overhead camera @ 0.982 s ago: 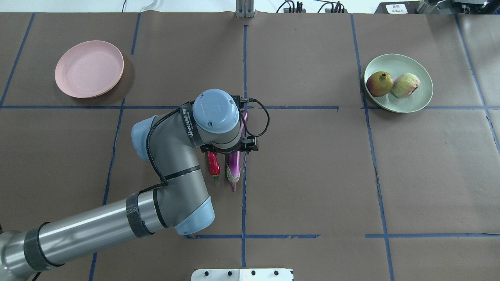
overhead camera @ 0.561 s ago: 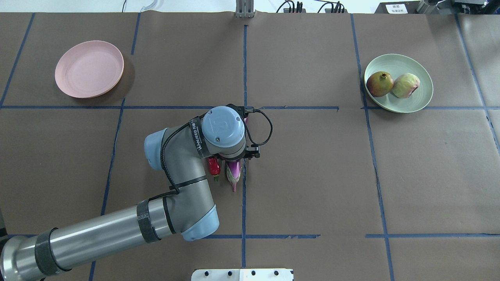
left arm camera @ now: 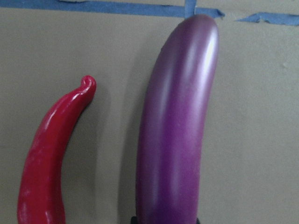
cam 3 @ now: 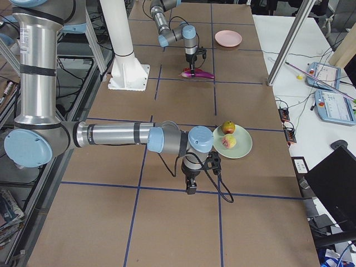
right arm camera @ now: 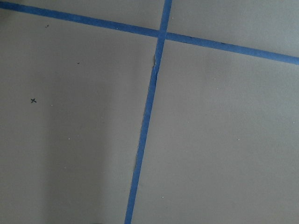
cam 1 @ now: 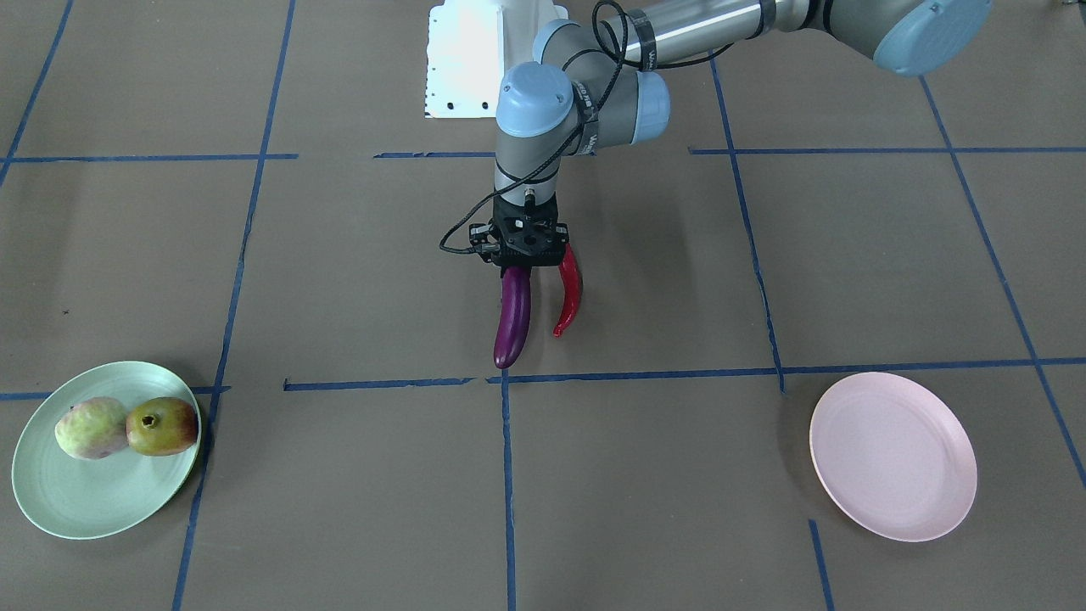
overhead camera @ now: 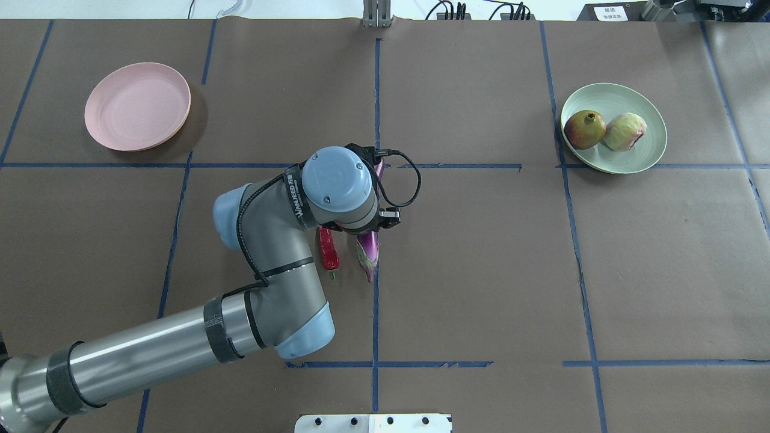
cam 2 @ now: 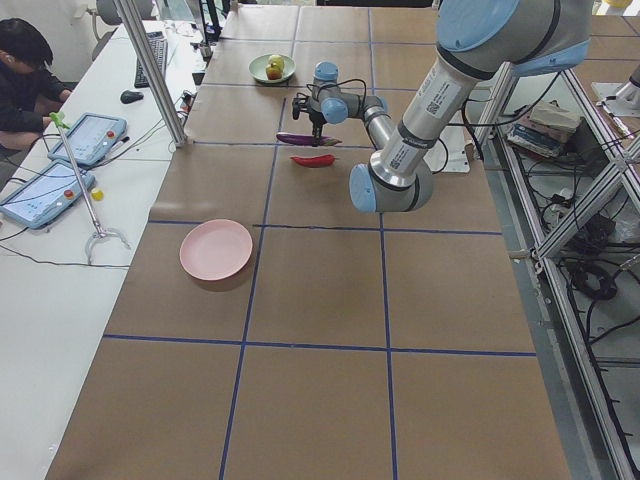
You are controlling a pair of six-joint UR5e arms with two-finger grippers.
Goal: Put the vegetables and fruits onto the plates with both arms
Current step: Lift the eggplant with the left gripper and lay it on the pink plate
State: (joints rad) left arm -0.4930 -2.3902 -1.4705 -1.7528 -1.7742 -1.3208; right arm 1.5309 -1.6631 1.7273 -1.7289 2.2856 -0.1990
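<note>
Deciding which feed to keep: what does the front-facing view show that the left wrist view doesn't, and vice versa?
Only front-facing: the left gripper over the eggplant, the pink plate, the mint plate bearing two fruits. Only wrist: close-up gloss and the hooked tip of the chili. Both: eggplant and chili side by side, apart; blue tape.
</note>
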